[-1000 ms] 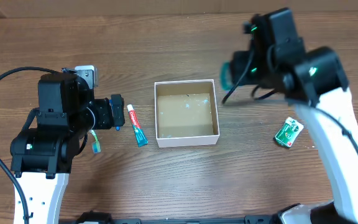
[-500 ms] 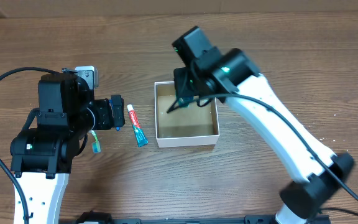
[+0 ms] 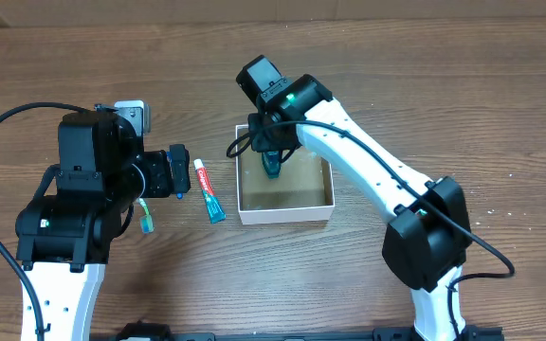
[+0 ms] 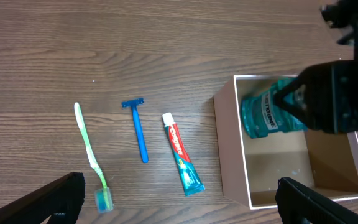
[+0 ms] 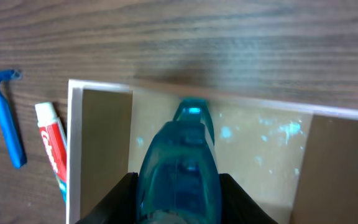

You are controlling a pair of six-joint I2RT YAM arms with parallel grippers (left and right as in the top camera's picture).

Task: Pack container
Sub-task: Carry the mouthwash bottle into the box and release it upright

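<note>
overhead, the container [image 3: 285,214] sits near the middle of the wooden tabletop [image 3: 425,85], its white walls square to the view and its brown floor partly bare. the right arm reaches across from the right side and down over the container's far left part. the right fingers [image 3: 271,157] pinch a teal bottle [image 3: 272,167] from both sides, and the bottle hangs inside the container's outline, close to the far wall. whether the bottle touches the floor cannot be told.

the right wrist view looks down the length of the bottle [image 5: 179,174], with a dark finger pressed against each flank and the cap end pointing at the far wall of the container [image 5: 73,155]. pale smudges mark the floor beyond it.

the left arm stands at the left side of the tabletop, and the left fingers [image 3: 180,173] are spread wide with nothing between them, seen in the left wrist view as two dark tips at the lower corners. below that camera lie three things in a row, well apart from the container's inside: a green toothbrush [image 4: 90,155] farthest left, a blue razor [image 4: 137,129] beside it, and a toothpaste tube [image 4: 182,163] just beside the container's left wall [image 4: 224,149]. none of the three touches another. the bottle's white label [image 4: 273,112] shows in that view, partly hidden by the right arm.
</note>
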